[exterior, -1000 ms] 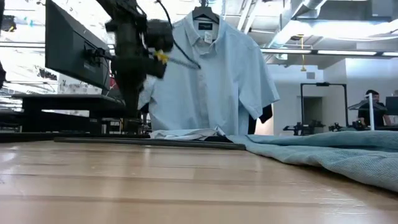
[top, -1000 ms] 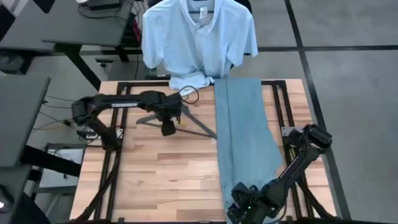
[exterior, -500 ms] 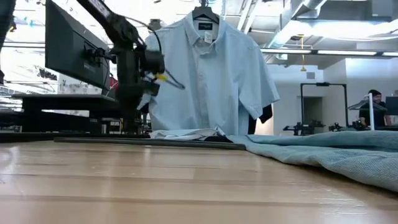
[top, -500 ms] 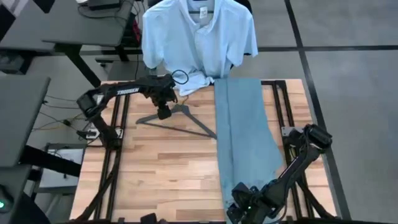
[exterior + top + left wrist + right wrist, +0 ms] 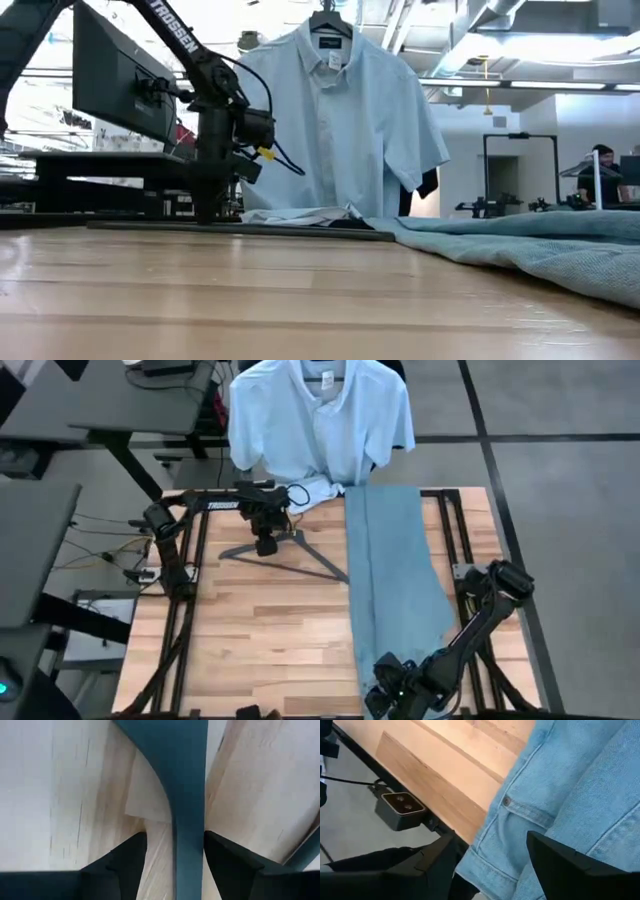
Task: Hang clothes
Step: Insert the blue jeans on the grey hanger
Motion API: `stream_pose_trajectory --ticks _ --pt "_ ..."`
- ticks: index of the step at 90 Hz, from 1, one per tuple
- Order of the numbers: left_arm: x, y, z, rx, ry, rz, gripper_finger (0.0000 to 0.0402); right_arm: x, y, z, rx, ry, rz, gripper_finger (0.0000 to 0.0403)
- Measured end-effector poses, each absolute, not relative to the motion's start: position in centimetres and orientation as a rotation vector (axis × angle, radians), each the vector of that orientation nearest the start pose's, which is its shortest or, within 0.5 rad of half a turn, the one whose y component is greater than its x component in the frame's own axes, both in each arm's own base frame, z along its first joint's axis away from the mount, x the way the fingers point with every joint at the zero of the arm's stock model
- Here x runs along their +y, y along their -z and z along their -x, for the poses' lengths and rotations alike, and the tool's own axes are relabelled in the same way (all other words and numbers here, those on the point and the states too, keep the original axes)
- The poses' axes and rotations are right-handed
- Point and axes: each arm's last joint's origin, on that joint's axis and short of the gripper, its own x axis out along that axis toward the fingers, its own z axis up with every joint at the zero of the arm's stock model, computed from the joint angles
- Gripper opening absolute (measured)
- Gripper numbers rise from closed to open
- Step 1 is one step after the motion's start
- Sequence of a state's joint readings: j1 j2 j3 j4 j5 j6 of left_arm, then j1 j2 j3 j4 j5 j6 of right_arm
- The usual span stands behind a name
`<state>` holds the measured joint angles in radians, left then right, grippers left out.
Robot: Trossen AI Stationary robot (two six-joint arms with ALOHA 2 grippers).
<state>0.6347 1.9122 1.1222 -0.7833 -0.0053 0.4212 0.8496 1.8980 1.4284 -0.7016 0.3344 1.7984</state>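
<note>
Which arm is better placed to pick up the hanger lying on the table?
Left. The left gripper is down over the hanger, whose bar runs between its open fingers. The right gripper sits at the near edge over the jeans.

The jeans (image 5: pixel 395 585) run off the high view's bottom edge.

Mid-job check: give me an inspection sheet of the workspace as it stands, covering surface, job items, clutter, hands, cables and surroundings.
Surface: wooden table, bare in its near left part.
Job's things: pale blue shirt hanging on a hanger past the far edge; jeans laid lengthwise on the right side; dark hanger flat on the table.
Clutter: nothing seen.
Hands: left hand down over the hanger's left shoulder, fingers open on either side of it; right hand open at the near edge over the jeans' waistband.
Cables: loop at the left wrist.
Surroundings: desks to the left, a person far behind.
</note>
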Motion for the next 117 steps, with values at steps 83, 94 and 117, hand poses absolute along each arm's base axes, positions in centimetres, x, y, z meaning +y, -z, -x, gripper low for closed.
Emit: stream_pose_trajectory --ticks 83,94,117 --pt "12.1 -26.8 -24.1 1.185 -0.389 -0.146 0.0042 21.7 -29.7 -24.6 0.615 0.551 -0.812 0.0228" --pt "10.2 -29.0 -23.6 1.088 -0.408 -0.233 0.0042 19.4 -32.8 -23.9 0.433 0.560 -0.797 0.0228" --pt "5.5 -32.1 -23.7 0.875 -0.382 -0.381 0.0042 14.4 -37.0 -23.1 0.192 0.649 -0.774 0.0228"
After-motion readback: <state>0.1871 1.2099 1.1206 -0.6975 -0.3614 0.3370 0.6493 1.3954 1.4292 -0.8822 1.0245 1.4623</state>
